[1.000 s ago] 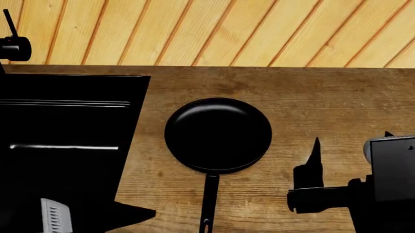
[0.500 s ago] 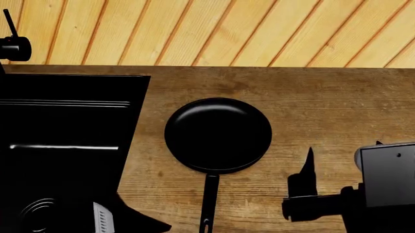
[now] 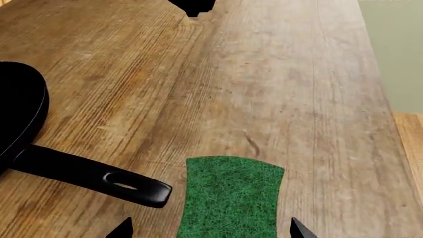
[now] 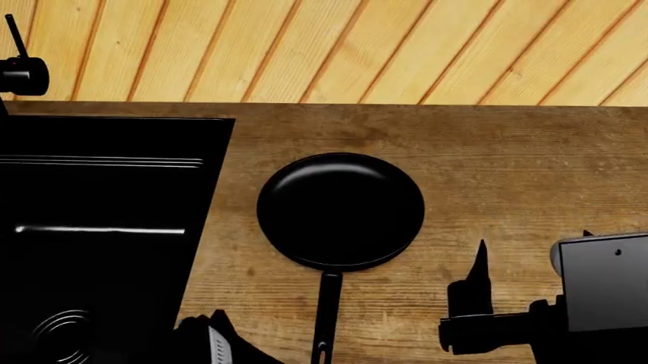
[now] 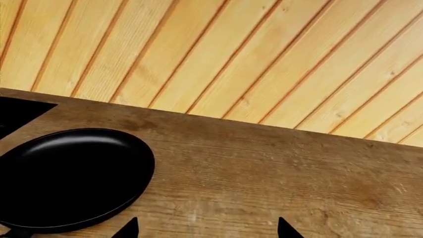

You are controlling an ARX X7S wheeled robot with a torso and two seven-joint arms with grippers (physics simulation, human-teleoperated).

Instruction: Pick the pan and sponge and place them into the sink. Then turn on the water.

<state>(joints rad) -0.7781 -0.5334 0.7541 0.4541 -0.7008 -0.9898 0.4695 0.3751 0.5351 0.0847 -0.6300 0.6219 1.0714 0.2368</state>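
One pan (image 4: 341,210), unmoved at table (image 4: 506,152) centre; left end effector (image 3: 208,229), released, now straddling sponge (image 3: 230,196) near front edge; right end effector (image 5: 206,227) released.

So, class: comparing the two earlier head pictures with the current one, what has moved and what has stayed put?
The left end effector swept rightward along the bottom edge, off the sink toward the pan handle. The right end effector slid slightly leftward and lower. Nothing was grasped or released. The pan, sink and faucet kept their places.
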